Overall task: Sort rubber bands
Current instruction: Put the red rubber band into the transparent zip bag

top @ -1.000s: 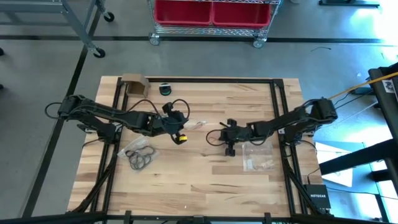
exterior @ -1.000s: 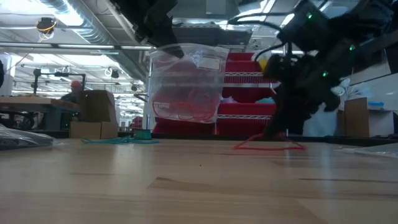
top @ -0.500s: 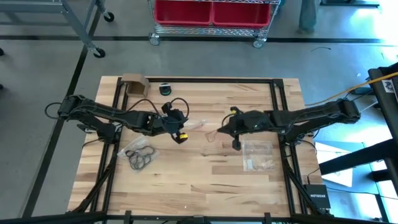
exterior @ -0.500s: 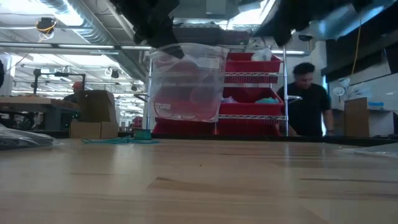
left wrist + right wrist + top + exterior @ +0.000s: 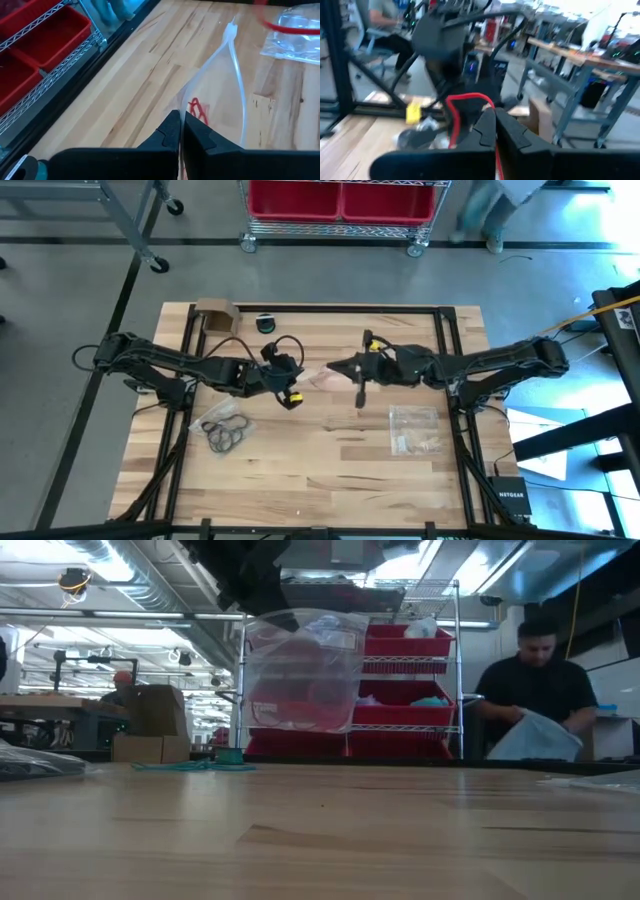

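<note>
My left gripper (image 5: 181, 120) is shut on a clear zip bag (image 5: 300, 670) that hangs over the middle of the table. Its mouth gapes open (image 5: 235, 75), and red rubber bands (image 5: 197, 109) lie inside. My right gripper (image 5: 492, 117) is shut on one red rubber band (image 5: 465, 99). It stands level, just right of the bag (image 5: 320, 377), and points at my left gripper (image 5: 300, 383). Black rubber bands (image 5: 226, 433) lie on the table near the left, and green ones (image 5: 190, 766) lie at the far side. My left gripper pinches the bag's mouth rim (image 5: 186, 102) between its two fingers, slanting down from the table's left. The bag hangs below the fingers, clear of the table, its mouth open. My right gripper pinches the red band between its two fingers, coming level from the table's right. A loop of it (image 5: 454, 112) arches out ahead of the fingertips, clear of the table.
A second clear bag (image 5: 414, 430) lies flat on the table's right half. A cardboard box (image 5: 214, 315) and a small roll (image 5: 266, 322) stand at the far edge. Beyond the table are a wire rack with red bins (image 5: 400, 690) and a person (image 5: 535, 690).
My right gripper has risen from the table with the red band, tipping from pointing down to level. It has gone toward the far edge and the bag's mouth. The band, which lay on the wood, is lifted clear. The bag has hardly moved.
</note>
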{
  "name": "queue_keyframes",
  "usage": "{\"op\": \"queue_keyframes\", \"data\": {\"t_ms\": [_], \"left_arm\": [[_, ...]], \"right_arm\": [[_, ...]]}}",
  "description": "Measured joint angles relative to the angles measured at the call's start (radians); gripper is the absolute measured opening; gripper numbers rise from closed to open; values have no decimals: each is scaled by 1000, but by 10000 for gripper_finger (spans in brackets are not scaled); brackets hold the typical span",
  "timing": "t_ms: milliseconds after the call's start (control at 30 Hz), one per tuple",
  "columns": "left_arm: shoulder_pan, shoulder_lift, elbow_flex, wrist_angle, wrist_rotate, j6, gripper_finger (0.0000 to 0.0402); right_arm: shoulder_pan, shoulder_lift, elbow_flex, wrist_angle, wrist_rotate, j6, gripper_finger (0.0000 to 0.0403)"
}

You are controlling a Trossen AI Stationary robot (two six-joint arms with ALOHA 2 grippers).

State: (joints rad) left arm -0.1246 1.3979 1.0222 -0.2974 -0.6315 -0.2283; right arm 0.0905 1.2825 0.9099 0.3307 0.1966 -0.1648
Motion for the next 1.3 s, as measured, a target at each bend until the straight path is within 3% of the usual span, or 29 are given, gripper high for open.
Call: {"op": "queue_keyframes", "data": {"t_ms": [433,633,833,1300], "left_arm": [[-2,0,0,0,0,0,0],[-2,0,0,2,0,0,0],[-2,0,0,2,0,0,0],[1,0,0,2,0,0,0]], "right_arm": [[-8,191,100,25,89,-45,0],[-8,205,100,29,108,-45,0],[-8,205,106,143,109,-56,0],[-25,205,114,82,98,34,0]]}}
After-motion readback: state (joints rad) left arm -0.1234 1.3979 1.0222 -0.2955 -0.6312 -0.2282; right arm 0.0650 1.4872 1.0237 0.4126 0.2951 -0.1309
